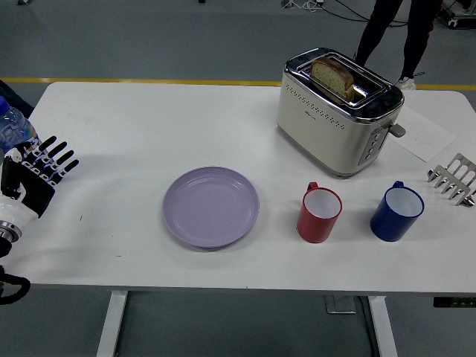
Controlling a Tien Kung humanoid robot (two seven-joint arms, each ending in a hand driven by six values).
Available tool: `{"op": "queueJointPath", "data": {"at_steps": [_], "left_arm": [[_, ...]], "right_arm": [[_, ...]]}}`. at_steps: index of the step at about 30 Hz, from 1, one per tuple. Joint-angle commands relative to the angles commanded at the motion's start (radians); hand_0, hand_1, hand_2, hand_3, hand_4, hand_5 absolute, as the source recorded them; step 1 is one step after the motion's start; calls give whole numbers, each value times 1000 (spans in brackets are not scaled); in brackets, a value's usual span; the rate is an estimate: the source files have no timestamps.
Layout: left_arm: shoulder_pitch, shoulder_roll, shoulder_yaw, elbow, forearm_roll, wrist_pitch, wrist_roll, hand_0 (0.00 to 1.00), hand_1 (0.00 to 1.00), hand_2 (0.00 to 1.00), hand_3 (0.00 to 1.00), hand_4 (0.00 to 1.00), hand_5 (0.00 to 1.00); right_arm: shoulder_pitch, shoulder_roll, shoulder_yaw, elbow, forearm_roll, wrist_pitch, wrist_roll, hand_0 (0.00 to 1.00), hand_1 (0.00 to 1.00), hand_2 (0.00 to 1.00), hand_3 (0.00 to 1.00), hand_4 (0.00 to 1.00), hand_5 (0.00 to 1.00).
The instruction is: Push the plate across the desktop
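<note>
From the head view, my left hand [33,178] hovers at the far left edge of the white rectangular desk [134,126], black palm facing up and forward, its fingers [56,158] spread apart and straight, gripping nothing. Just behind that hand, a clear plastic water bottle with a blue label [13,125] stands at the desk's left edge, partly cut off by the picture. My right hand does not show anywhere in this view.

The round lilac plate [211,206] lies flat near the desk's middle, somewhat toward the near edge, well apart from my left hand with bare desk between us. To its right stands a red mug with a white inside [320,213], its handle turned to the far side, and further right a dark blue mug [396,212] of the same shape. Behind the two mugs sits a shiny cream and chrome toaster [338,110] with a slice of brown bread [332,77] upright in its slot. A white sheet of paper [425,134] lies just right of the toaster, and a metal toast rack [454,178] rests at the desk's right edge. Beyond the far side, a person's dark-trousered legs [394,30] stand on the grey floor.
</note>
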Motion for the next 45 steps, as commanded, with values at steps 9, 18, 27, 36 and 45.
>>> {"op": "queueJointPath", "data": {"at_steps": [9, 18, 27, 36, 45], "left_arm": [[-2, -2, 11, -4, 12, -1, -1, 661, 694, 697, 678, 458, 998], [3, -5, 13, -10, 15, -2, -5, 661, 694, 696, 678, 457, 998], [3, -16, 21, -1, 16, -2, -7, 662, 694, 696, 677, 456, 998], [3, -18, 32, -1, 19, 0, -9, 663, 694, 695, 676, 455, 998], [5, -15, 35, 0, 20, 2, -10, 664, 694, 692, 676, 454, 998]], "right_arm": [[0, 1, -25, 0, 25, 0, 1, 736, 753, 798, 704, 524, 400], [0, -4, -33, 0, 26, 2, 2, 735, 752, 797, 702, 521, 397], [-4, -4, -13, 0, -4, -8, -5, 735, 750, 796, 701, 517, 393], [-9, -4, -22, 0, 4, -7, -3, 734, 749, 795, 700, 517, 394], [-8, -3, -23, 0, 6, -7, 0, 733, 747, 794, 699, 516, 392]]}}
